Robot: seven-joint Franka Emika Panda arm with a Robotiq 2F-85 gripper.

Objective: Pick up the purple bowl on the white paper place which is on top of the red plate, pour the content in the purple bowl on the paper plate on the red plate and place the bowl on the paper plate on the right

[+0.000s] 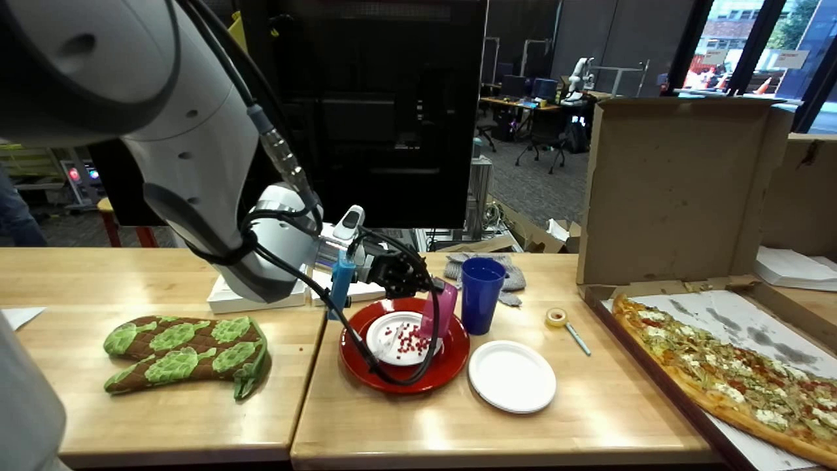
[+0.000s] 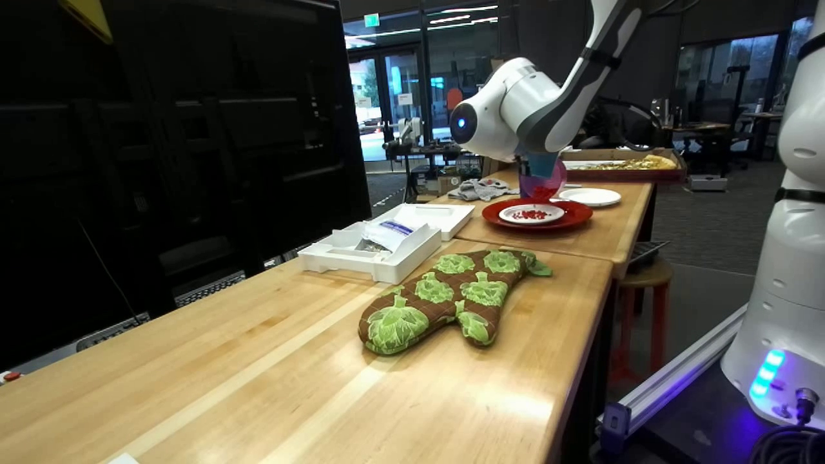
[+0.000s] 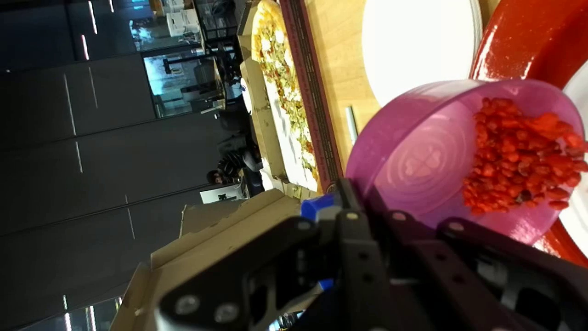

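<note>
Wrist view, and likewise in both exterior views: a pale wooden table [image 1: 608,399] under the plates. Above it, in both exterior views, a white-and-grey jointed robot arm [image 1: 196,163], bent low. Next, a brown cardboard pizza box [image 1: 680,190] with lid upright in an exterior view, and inside, a topped pizza [image 1: 726,379]. Well apart from the box, a green-printed brown quilted oven mitt [image 1: 186,350]. Between mitt and box, a round glossy red plate [image 1: 456,356]. Set on this, a round white paper plate [image 1: 380,347]; just beside the red plate, a second white paper plate [image 1: 513,376]. Close by, a crumpled grey cloth [image 1: 520,278] and a tall dark-blue plastic cup [image 1: 482,297].

Pinched by the rim in a black two-fingered gripper [image 3: 360,191]: a translucent purple bowl [image 3: 422,151], tilted steeply above the red plate, near the cup. Whether touching either plate, cannot tell. Near the second paper plate, a slim pale-blue pen [image 1: 578,340] beside a small yellow tape roll [image 1: 556,322]. Smallest, loose red pieces [image 3: 523,156], heaped against the bowl's lower wall and scattered over the paper plate on the red plate.
</note>
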